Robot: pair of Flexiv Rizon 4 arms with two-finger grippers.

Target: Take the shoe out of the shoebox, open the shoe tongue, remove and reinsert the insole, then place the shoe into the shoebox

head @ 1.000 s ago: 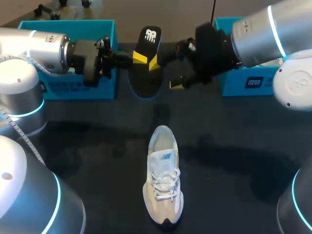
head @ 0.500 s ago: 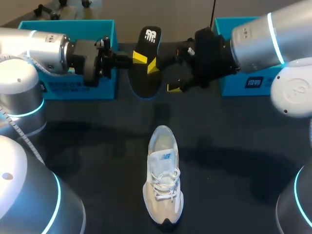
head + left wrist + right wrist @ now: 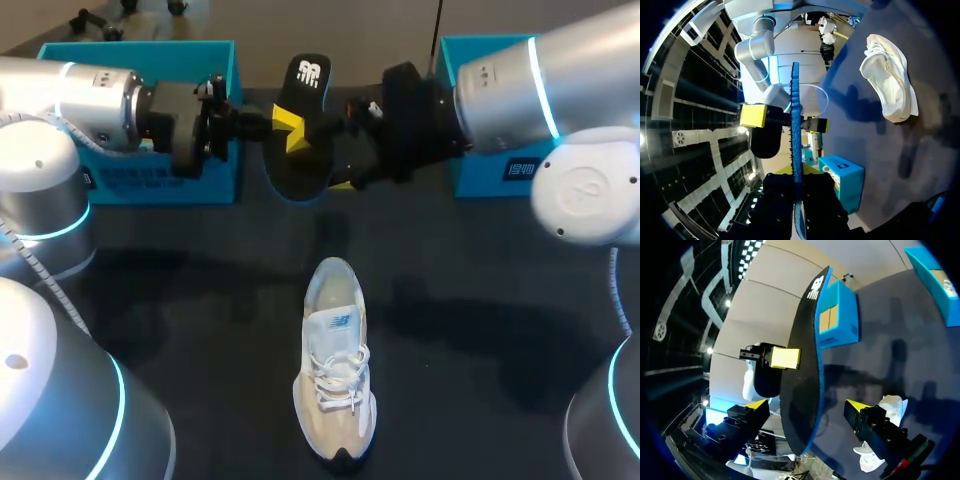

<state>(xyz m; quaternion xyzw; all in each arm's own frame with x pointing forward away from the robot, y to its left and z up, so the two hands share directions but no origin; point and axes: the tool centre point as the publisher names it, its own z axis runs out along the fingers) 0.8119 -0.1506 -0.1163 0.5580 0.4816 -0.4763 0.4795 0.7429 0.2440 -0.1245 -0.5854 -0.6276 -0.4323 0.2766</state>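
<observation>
Here, over the dark table [image 3: 200,300]: insole [image 3: 298,165] tight in left gripper [image 3: 797,197], right gripper [image 3: 807,407] apart.

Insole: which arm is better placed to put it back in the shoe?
Left, probably: the left pincer is shut on the insole, while the right pincer is open, straddling it without touching.

The right arm [image 3: 500,90] is pushing in leftward, its wrist drawing closer to the upright black insole [image 3: 298,165]. The right gripper [image 3: 807,407] is sliding onto the insole, its spread fingers coming to straddle it: one yellow tip is slipping out of sight behind it, the other tucking in against its lower right edge
</observation>
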